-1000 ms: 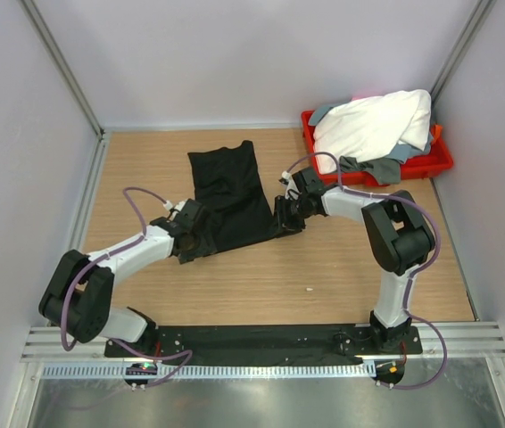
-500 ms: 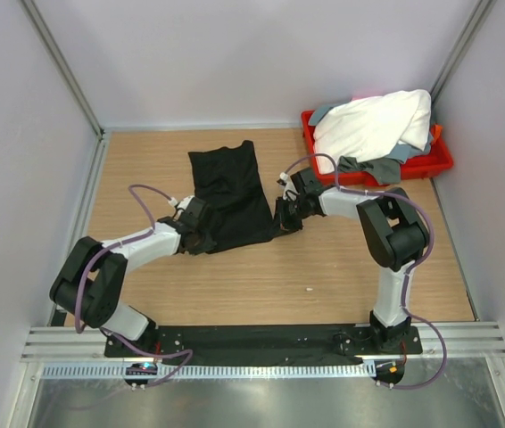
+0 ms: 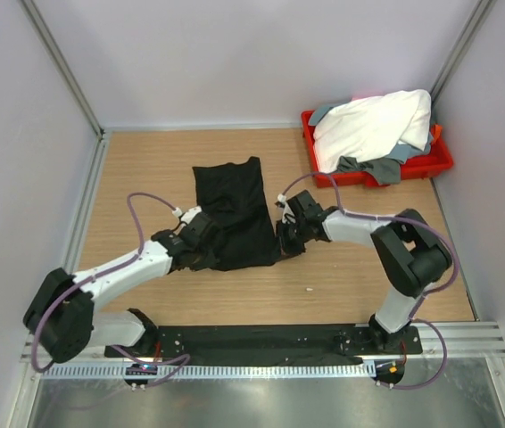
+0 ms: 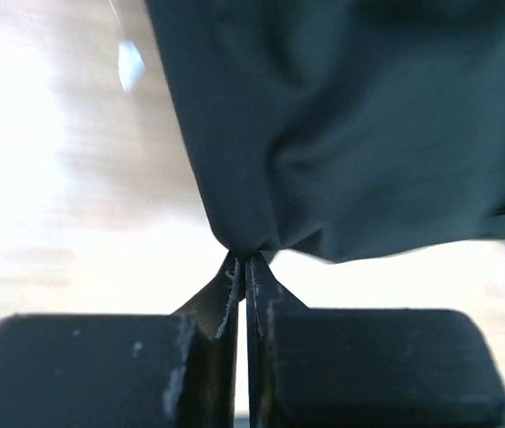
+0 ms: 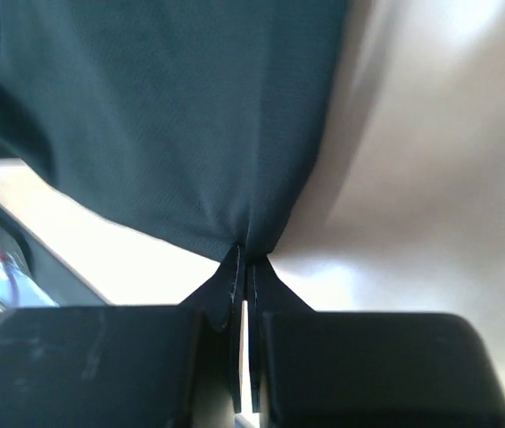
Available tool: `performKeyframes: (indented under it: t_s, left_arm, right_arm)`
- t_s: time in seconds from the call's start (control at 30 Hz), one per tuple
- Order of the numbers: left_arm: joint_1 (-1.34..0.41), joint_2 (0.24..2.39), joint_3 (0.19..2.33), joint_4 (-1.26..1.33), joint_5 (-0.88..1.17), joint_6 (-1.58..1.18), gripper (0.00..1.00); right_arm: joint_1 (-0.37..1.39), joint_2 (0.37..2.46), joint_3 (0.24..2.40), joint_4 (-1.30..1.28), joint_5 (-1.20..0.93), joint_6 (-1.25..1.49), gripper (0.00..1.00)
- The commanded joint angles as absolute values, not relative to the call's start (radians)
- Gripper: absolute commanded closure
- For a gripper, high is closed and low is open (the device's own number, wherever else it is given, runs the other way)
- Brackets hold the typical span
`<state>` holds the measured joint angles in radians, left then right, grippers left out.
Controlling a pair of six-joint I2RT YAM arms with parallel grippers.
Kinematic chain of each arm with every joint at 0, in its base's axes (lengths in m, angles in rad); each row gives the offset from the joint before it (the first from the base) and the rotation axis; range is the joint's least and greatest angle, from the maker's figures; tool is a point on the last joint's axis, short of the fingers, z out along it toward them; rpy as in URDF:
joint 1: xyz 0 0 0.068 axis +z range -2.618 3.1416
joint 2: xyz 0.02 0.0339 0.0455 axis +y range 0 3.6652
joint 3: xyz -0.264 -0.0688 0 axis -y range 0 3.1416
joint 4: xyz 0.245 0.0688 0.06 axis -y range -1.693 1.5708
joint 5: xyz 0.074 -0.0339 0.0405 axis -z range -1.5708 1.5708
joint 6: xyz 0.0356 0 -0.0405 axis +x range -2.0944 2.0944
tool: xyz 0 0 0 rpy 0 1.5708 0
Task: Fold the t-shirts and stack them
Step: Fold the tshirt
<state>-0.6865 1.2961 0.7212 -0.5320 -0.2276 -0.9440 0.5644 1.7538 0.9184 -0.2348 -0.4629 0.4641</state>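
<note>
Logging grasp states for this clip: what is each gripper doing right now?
Left gripper: closed, pinching the edge of the black t-shirt.
Right gripper: closed, pinching the same shirt at its other side.

The black fabric t-shirt (image 3: 233,207) lies mid-surface and fills the gap between the left tool (image 3: 206,250) and the right tool (image 3: 285,241). Each tool is clamped on a near corner of it, so no straight path runs between them. Bare light-wood surface (image 3: 145,169) shows left of the shirt, behind it and along the near strip. In the far right corner the red plastic tray (image 3: 438,163), heaped with a white t-shirt (image 3: 373,125) and a grey t-shirt (image 3: 370,168), blocks passage. Pale walls (image 3: 20,178) close three sides.
</note>
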Motion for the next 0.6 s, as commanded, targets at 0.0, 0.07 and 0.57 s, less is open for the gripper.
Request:
performKeyframes:
  t_s: [0.0, 0.07, 0.57]
  left_arm:
    - [-0.745, 1.137, 0.718, -0.73, -0.278, -1.057, 1.0]
    - [-0.775, 1.08, 0.715, -0.782, -0.272, -1.1, 1.0]
    - [-0.854, 0.957, 0.877, -1.029, -0.279, -1.118, 1.0]
  right_arm:
    - [0.673, 1.564, 0.821, -0.302, -0.312, 0.544, 0.98]
    - [0.695, 1.432, 0.734, -0.305, -0.285, 0.618, 0.99]
    - [0.733, 1.134, 0.849, -0.532, -0.171, 0.667, 0.99]
